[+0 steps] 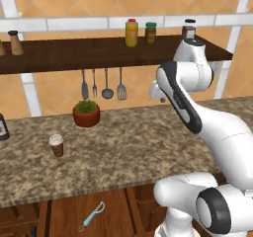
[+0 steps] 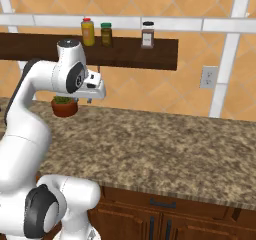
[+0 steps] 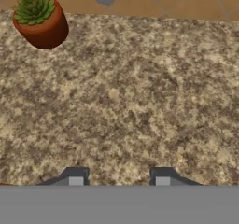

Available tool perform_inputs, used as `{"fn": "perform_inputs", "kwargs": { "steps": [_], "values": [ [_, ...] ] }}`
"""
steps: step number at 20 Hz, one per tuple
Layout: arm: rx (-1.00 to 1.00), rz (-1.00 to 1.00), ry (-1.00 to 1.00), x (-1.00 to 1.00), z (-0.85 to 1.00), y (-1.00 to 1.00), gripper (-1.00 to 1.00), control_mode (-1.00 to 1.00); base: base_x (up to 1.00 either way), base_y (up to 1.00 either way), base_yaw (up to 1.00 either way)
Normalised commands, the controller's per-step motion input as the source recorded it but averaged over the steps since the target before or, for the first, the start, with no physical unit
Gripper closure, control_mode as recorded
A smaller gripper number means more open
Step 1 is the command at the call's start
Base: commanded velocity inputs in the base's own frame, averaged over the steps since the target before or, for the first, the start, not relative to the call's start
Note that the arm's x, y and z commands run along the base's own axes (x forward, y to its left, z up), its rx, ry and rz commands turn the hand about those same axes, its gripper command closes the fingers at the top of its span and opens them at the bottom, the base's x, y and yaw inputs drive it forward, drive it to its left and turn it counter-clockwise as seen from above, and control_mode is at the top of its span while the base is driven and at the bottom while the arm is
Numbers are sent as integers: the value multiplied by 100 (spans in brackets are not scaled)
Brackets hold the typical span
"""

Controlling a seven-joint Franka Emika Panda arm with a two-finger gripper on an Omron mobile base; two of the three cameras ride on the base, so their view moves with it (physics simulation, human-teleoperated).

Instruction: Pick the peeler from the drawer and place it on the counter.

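Note:
The peeler (image 1: 92, 215), with its light blue handle and silver looped head, lies flat in the open drawer (image 1: 118, 209) of reddish-brown wood below the counter's front edge. The counter (image 1: 133, 147) is a speckled brown-and-beige granite slab. My gripper (image 3: 119, 180) hangs high above the counter, well away from the drawer, pointing down at bare granite. Its fingertips (image 3: 76, 179) stand wide apart with nothing between them. The hand (image 2: 92, 90) sits in front of the wall shelf, and from the left the gripper (image 1: 159, 97) is partly hidden behind the arm.
A potted succulent (image 1: 86, 113) stands at the back of the counter and a paper cup (image 1: 56, 145) nearer the front left. Grey utensils (image 1: 106, 85) hang under the dark wall shelf (image 1: 59, 53), which carries bottles (image 1: 131, 32). A dark bottle (image 1: 2, 130) stands at the far left.

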Motion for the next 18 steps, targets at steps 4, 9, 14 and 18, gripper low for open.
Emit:
{"fn": "perform_inputs", "kwargs": {
  "steps": [4, 9, 14, 18],
  "values": [
    [3, 0, 8, -57, -22, 0, -100, -100, 0, 0, 0],
    [-1, 0, 12, -86, -61, 4, -100, -100, 0, 0, 0],
    [3, 1, 5, -64, -56, 1, -100, -100, 0, 0, 0],
    [1, 0, 4, -21, -21, 0, -100, 100, -12, -4, 3]
  ]
}}
